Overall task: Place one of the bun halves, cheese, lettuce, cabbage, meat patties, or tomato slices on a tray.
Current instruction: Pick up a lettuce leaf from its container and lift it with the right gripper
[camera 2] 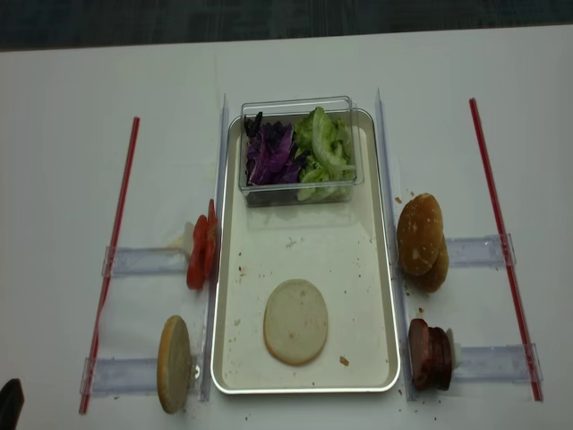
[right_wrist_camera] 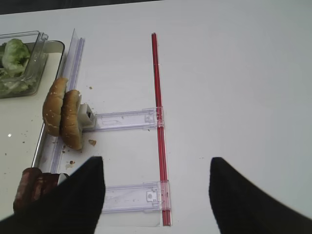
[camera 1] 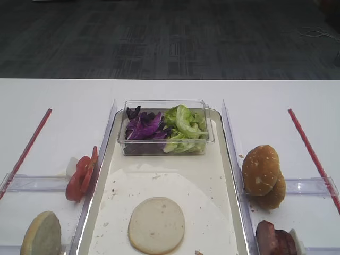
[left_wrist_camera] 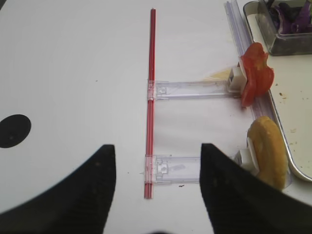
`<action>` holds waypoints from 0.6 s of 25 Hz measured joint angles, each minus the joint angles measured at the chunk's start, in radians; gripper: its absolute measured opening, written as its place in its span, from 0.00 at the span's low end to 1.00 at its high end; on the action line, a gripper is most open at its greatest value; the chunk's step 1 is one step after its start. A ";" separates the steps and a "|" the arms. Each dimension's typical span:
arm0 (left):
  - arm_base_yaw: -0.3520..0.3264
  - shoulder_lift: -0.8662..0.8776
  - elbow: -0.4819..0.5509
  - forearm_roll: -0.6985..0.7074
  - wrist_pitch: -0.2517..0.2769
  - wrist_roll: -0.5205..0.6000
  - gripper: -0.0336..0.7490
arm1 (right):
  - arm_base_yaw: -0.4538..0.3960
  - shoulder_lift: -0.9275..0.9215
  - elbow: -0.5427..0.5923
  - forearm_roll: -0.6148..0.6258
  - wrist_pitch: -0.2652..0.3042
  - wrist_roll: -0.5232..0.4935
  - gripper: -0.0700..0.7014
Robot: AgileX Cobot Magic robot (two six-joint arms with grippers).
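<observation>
Tray: the cream tray [camera 2: 309, 255] is lying lengthwise down the middle of the white counter [camera 2: 63, 152], with one pale bun half [camera 2: 295, 322] lying flat, cut side up, near its front end.
Greens: a clear tub [camera 2: 300, 148] is sitting at the tray's far end, holding purple cabbage [camera 2: 270, 154] on the left and lettuce [camera 2: 324, 152] on the right.
Left side: tomato slices [camera 2: 201, 246] and another bun half [camera 2: 174, 363] are standing on edge in clear holders just outside the tray's left rim.
Right side: two seeded buns [camera 2: 421, 235] and the meat patties [camera 2: 430, 353] are standing on edge just outside the right rim.
Right gripper: the right gripper [right_wrist_camera: 156, 195] is hanging over the counter with its jaws spread wide, pinching nothing.
Left gripper: the left gripper [left_wrist_camera: 157, 190] is hovering likewise, jaws apart and empty.
Key relation: the patties are sitting just left of the right gripper's near finger, their flat faces running across the holder; the right arm looks nearer to them, the left arm nearer to the tomato.
</observation>
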 joint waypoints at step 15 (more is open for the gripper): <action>0.000 0.000 0.000 0.000 0.000 0.000 0.54 | 0.000 0.000 0.000 0.000 0.000 0.000 0.70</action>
